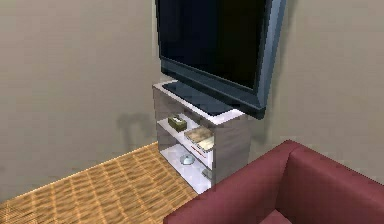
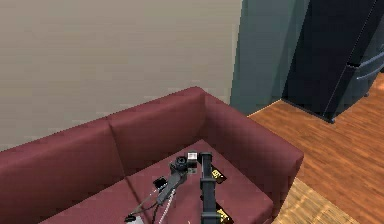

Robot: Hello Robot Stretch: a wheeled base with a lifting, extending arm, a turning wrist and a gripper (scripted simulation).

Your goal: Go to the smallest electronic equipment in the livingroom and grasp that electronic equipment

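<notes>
Dark arm [image 2: 205, 196] over a red sofa [image 2: 80, 160]; gripper [image 2: 165, 190] near a small flat dark thing [image 2: 218, 178], likely light, stiff, slick: take its narrow sides. Cannot tell whether it holds anything.

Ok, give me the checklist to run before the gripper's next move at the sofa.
1. Arm out over the sofa seat: ok.
2. Small dark thing lying on the seat by the arm: ok.
3. That thing is the electronic equipment wanted: cannot tell, too small.
4. Gripper lined up on it: cannot tell.
5. Gripper holding anything: cannot tell.
6. Bigger electronics ruled out: ok, the television on its stand is plainly larger.
</notes>
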